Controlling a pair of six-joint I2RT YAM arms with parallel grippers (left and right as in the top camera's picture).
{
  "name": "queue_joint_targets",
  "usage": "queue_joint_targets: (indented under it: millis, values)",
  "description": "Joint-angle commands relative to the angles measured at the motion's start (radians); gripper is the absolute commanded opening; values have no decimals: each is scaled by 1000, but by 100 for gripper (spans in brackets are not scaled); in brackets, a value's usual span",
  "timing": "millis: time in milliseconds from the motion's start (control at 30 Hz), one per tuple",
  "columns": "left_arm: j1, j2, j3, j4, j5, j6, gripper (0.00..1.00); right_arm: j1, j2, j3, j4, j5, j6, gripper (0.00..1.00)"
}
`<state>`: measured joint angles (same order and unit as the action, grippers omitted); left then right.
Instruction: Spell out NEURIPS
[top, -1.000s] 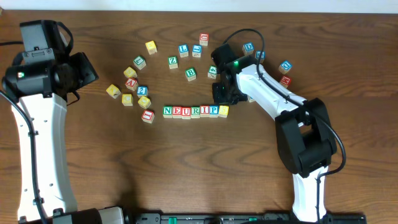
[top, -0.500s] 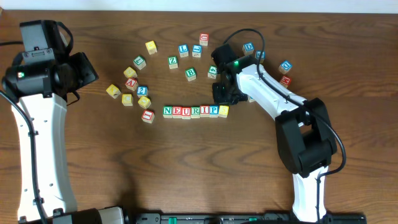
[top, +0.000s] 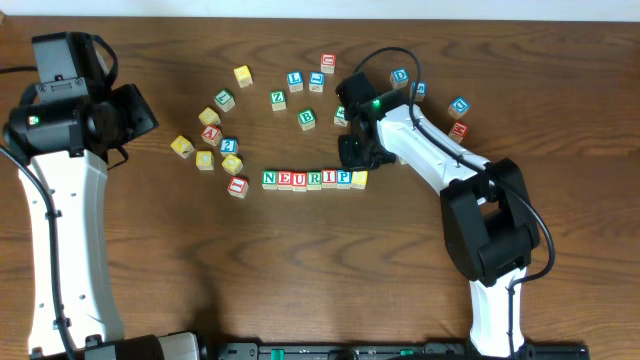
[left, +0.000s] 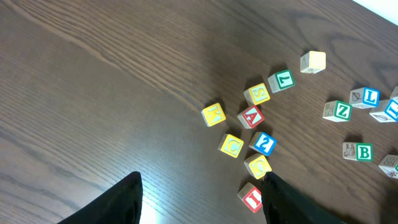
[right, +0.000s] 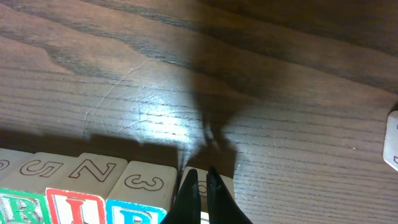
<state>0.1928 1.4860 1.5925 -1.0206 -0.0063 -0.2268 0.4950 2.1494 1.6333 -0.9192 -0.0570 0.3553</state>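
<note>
Seven cubes form the NEURIPS row (top: 313, 179), long axis left-right; right gripper (right: 200, 182), pinched shut and empty, sits just beyond its yellowish end cube (top: 359, 179); left gripper (left: 202, 180) parted, empty, well apart.

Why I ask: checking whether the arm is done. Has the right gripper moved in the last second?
Yes, slightly. In the overhead view the right gripper has shifted a little leftward against the yellowish end cube, which stayed put.

NEURIP on cube row (top: 310, 179), Z cube (top: 278, 99), B cube (top: 307, 118), 2 cube (top: 229, 146)
</note>
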Motion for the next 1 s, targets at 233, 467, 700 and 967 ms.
queue_joint_targets:
  millis: [233, 467, 700, 967]
  values:
    - [3, 10, 14, 1, -10, 20, 60, 11, -16, -7, -6, -7, -32, 1]
    - [3, 10, 14, 2, -10, 20, 60, 11, -16, -7, -1, -25, -47, 1]
    - [3, 10, 14, 2, -10, 20, 60, 11, -16, -7, 19, -25, -50, 1]
    - [3, 10, 14, 2, -10, 21, 60, -38, -20, 45, 15, -29, -50, 1]
